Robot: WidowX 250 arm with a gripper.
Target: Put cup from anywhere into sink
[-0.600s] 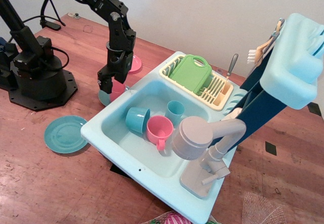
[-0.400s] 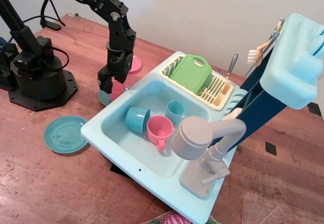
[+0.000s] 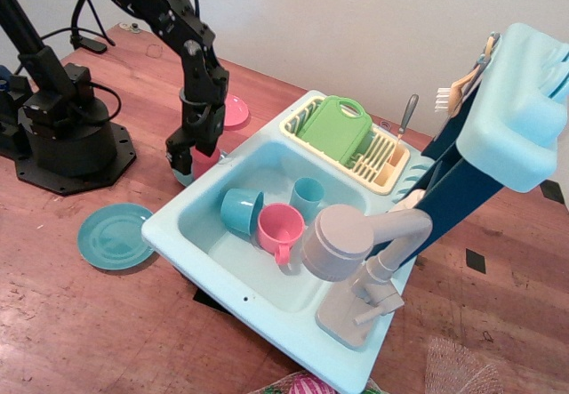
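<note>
The small pink cup [image 3: 205, 160] stands on a teal plate [image 3: 182, 177] on the table, just outside the far left corner of the pale blue sink [image 3: 169, 225]. My gripper [image 3: 194, 152] is lowered over the cup. One dark finger [image 3: 176, 156] stands at the cup's left side, and the other finger is hidden behind the cup. I cannot tell whether the jaws press on the cup.
The basin holds a pink mug with a handle [image 3: 280, 228] and two teal cups [image 3: 240, 210] [image 3: 308, 197]. The grey faucet [image 3: 342, 243] stands at the front, and the cream dish rack [image 3: 391, 167] holds a green board [image 3: 336, 127]. A teal plate [image 3: 114, 236] and a pink plate [image 3: 235, 112] lie on the table. A black arm base [image 3: 62, 136] stands at the left.
My arm has leaned to the left and the gripper has shifted slightly left and down around the pink cup. The cup stays on its plate.
</note>
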